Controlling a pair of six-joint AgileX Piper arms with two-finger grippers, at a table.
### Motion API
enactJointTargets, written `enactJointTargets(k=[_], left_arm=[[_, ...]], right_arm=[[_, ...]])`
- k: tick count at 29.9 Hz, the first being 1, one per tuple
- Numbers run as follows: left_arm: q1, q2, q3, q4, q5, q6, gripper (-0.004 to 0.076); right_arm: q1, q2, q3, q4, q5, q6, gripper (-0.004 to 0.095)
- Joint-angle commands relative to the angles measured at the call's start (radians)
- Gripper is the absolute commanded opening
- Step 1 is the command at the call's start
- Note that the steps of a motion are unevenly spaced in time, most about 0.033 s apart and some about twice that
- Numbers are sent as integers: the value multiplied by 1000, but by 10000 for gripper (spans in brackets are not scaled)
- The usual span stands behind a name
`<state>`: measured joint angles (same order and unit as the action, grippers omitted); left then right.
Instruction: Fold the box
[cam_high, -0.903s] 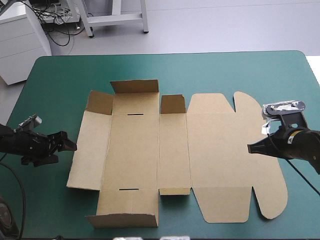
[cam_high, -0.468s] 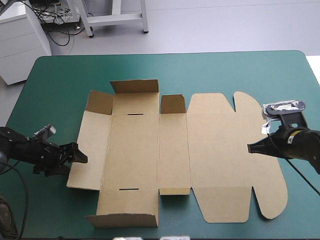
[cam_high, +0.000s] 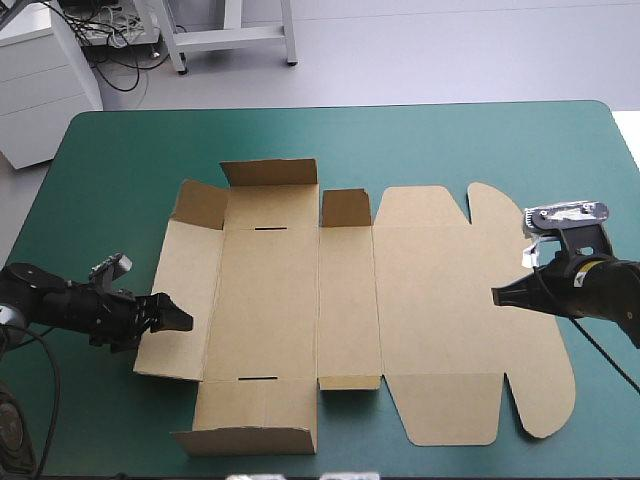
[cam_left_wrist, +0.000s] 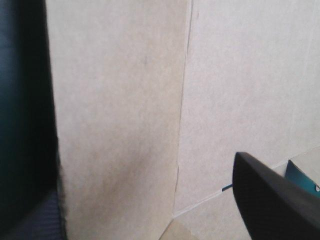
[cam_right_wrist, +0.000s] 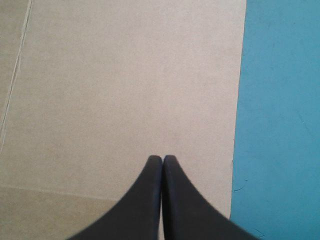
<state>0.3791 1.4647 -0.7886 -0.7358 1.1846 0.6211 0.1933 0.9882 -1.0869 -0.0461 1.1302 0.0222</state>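
The brown box lies as a cut sheet in the middle of the table, with short flaps raised along its far and near sides. At the near end of its left panel's outer edge is my left gripper, low down. In the left wrist view that gripper is open, and the panel rises between its two fingers. My right gripper is shut and hovers over the flat lid panel on the box's right. The right wrist view has its tips together above bare board, close to the sheet's edge.
The teal-green cover shows all around the sheet, with wide strips at the far side and the left. The box's rounded lid tabs reach toward the table's right and near edges.
My left gripper has moved right and toward the near edge, from beside the box to its left panel's edge, which now stands between the fingers. The right gripper has hardly moved.
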Motion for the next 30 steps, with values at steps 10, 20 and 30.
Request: enactJointTargets(k=[10,20,30], left_arm=[[-5,91,-16,-64,113,49,527],[-5,90,-16,-83,120,72,383],[-5,90,-16,-115,120,7,93]], right_arm=[[-7,-13,-24,0,-45,-8,-23],[-7,-13,-24,0,-41,-8,-23],[-7,-13,-24,2,-39,-8,-23]])
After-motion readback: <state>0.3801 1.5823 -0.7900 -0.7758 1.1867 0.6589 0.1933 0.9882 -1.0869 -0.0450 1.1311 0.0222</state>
